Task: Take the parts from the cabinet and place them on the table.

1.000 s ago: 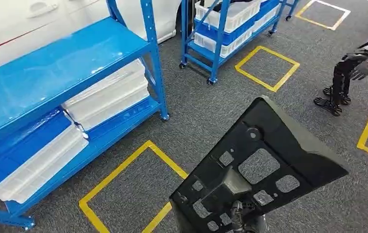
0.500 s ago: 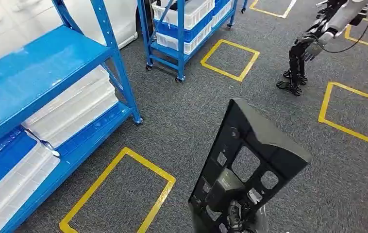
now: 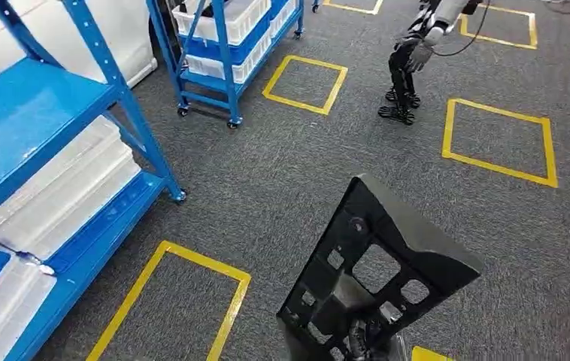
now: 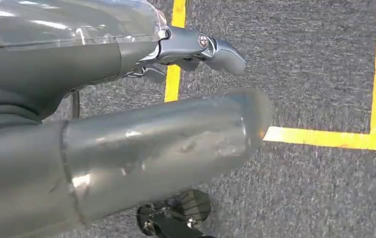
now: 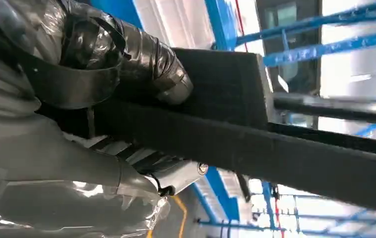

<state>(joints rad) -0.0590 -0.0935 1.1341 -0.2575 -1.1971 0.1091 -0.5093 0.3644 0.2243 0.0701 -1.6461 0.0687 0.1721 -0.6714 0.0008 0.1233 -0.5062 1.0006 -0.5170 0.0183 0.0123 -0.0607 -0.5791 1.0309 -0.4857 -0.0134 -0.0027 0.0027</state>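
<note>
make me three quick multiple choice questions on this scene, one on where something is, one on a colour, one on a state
1. Where does the blue rack stand?
A. on the robot's left
B. on its right
C. straight ahead

2. What colour are the taped floor squares?
A. red
B. yellow
C. white

3. What is the right hand doing?
A. hanging idle
B. pressing a button
C. gripping the black part

Answers: 1 A, the rack fills the left of the head view. 2 B, the tape outlines are yellow on grey carpet. 3 C, the right wrist view shows its fingers wrapped around the part.
</note>
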